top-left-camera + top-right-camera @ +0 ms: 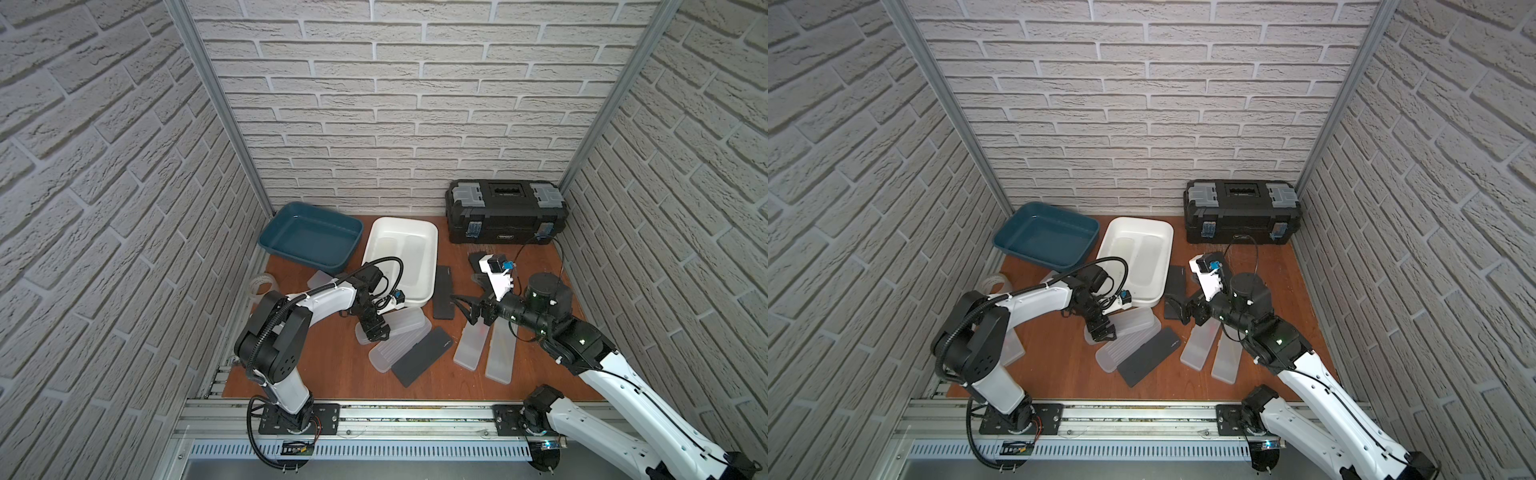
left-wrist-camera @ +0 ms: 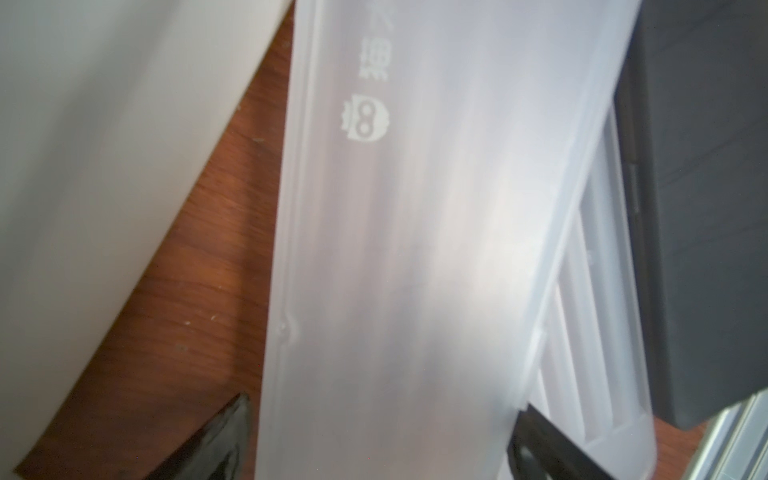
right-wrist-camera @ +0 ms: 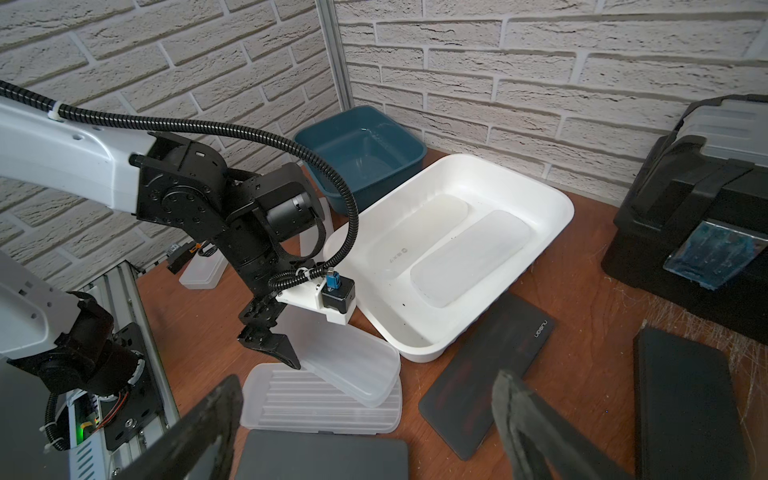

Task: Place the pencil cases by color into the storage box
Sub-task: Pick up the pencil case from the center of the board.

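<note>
Left hand (image 1: 376,332) down on the near end of a frosted pencil case (image 1: 403,322), lower centre of a top view, one finger at each long edge. Cannot tell from the left wrist view whether clamped or just short of contact: dark fingers (image 2: 540,449) at both lower corners, touching the rim or barely off it. Right hand (image 1: 467,309) spread wide and empty, right of centre, hovering near a black case (image 1: 444,293).

Lies crosswise atop a ribbed frosted case (image 3: 316,403), just beside the white bin (image 1: 405,219) and a second black case (image 1: 422,357). Looks light, thin-walled and stiff enough to lift by one end, yet smooth and likely slippery. Probably flexes if squeezed hard. Best taken across the narrow width, on the long edges, deep enough to stop tipping. Might drag the ribbed one beneath along.

Two frosted cases (image 3: 469,257) already inside the white bin. Blue bin (image 1: 311,241), upper left, bare. Two more frosted ones (image 1: 471,345) at lower right on the surface (image 1: 340,382), partly under the right arm.

Hard to make out:
- the gripped end, hidden by the hand in both top views
- contents, if any, behind the frosting
- another black case (image 1: 476,259), half covered by the right wrist
- a frosted one (image 1: 1015,351) tucked under the left arm's elbow
- printed logo (image 2: 365,118), blurred
</note>
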You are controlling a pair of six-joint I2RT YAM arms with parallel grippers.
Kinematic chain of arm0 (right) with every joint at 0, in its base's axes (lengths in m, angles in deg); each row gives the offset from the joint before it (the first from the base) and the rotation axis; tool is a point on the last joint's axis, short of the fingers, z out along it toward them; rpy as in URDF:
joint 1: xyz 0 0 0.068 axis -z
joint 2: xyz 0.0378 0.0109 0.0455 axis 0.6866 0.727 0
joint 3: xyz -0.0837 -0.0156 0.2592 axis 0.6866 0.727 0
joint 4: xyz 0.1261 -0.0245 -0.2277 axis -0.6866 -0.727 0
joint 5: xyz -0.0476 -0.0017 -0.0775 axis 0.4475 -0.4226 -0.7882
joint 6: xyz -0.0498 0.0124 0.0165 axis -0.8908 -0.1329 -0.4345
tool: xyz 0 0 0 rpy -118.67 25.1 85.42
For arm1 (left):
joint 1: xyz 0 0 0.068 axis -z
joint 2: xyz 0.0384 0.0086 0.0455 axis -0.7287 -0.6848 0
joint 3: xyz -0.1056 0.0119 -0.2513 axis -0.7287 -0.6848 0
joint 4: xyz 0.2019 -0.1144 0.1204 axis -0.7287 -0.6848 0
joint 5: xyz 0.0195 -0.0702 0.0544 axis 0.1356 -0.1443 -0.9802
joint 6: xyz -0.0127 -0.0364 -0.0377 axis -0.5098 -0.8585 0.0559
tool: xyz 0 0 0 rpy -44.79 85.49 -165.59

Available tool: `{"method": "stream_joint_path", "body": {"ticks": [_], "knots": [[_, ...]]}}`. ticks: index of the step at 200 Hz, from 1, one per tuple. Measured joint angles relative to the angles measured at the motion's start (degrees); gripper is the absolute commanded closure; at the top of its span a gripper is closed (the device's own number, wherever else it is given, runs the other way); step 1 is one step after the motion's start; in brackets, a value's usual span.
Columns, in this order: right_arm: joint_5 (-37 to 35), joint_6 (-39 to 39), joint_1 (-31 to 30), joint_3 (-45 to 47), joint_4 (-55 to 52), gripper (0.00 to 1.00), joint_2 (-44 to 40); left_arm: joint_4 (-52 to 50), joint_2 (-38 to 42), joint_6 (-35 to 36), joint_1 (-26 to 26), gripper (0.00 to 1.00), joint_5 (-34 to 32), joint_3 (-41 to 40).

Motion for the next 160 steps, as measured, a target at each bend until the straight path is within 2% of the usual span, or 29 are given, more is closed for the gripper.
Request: {"method": "stream_joint_path", "body": {"ticks": [48, 100, 160], "knots": [[-0.2, 0.0, 0.0, 0.0, 0.0, 0.07, 0.0, -0.4, -0.1, -1.2, 1.5, 0.32, -0.2, 0.0], [-0.3, 0.0, 0.0, 0.0, 0.0, 0.07, 0.0, -0.7, 1.8, -3.5, 3.9, 0.33, -3.1, -0.2], [-0.3, 0.0, 0.0, 0.0, 0.0, 0.08, -0.3, -4.4, 13.3, -5.9, 10.4, 0.33, -8.8, -2.1]]}}
